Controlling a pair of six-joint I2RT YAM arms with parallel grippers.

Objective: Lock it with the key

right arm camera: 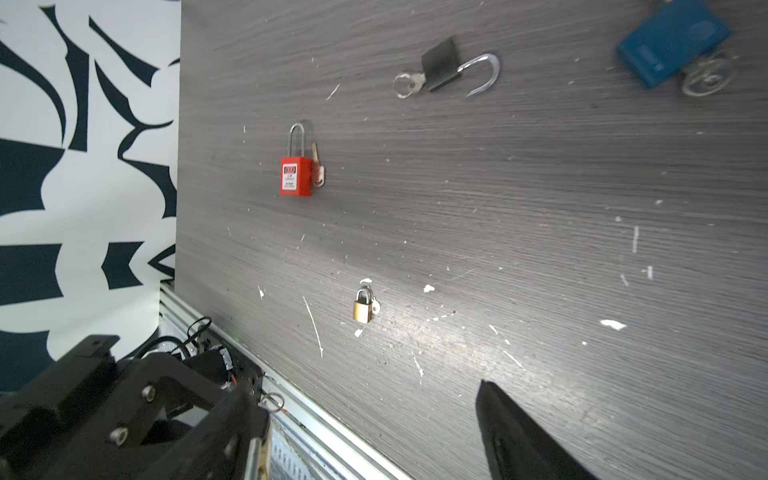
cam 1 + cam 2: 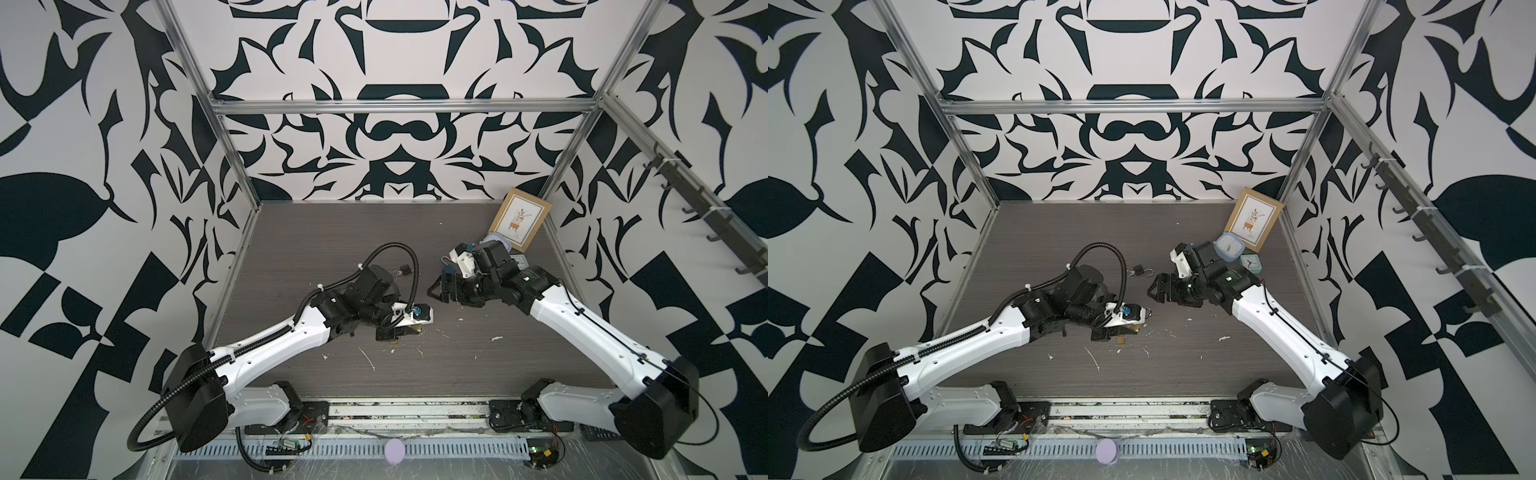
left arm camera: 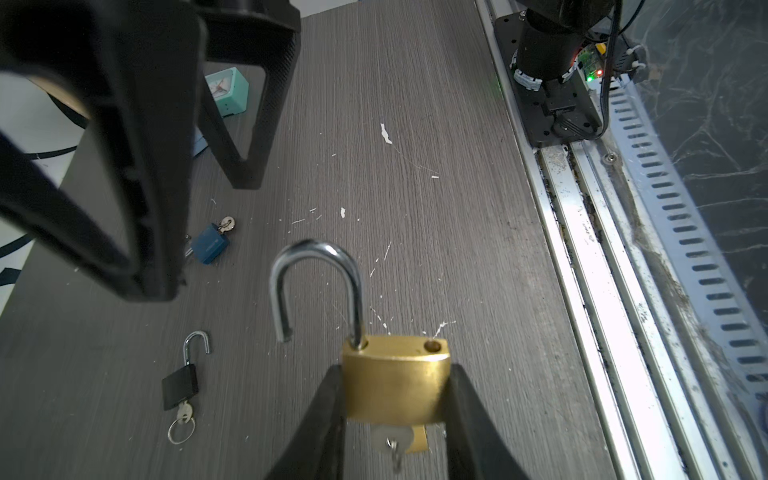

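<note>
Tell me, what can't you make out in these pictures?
- The key in the brass padlock: left wrist view, blurred, near the lens.
- The blue padlock: right wrist view, blurred and cut by the frame edge.
- The label on the red padlock: right wrist view, too small to read.
- The black padlock: both top views, too small to show its key.

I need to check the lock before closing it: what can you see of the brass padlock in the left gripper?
The brass padlock has a squat, gold-coloured metal body, held by its sides in the left gripper. Its steel shackle stands open, free end swung off its hole. A silver key sticks in the underside.
</note>
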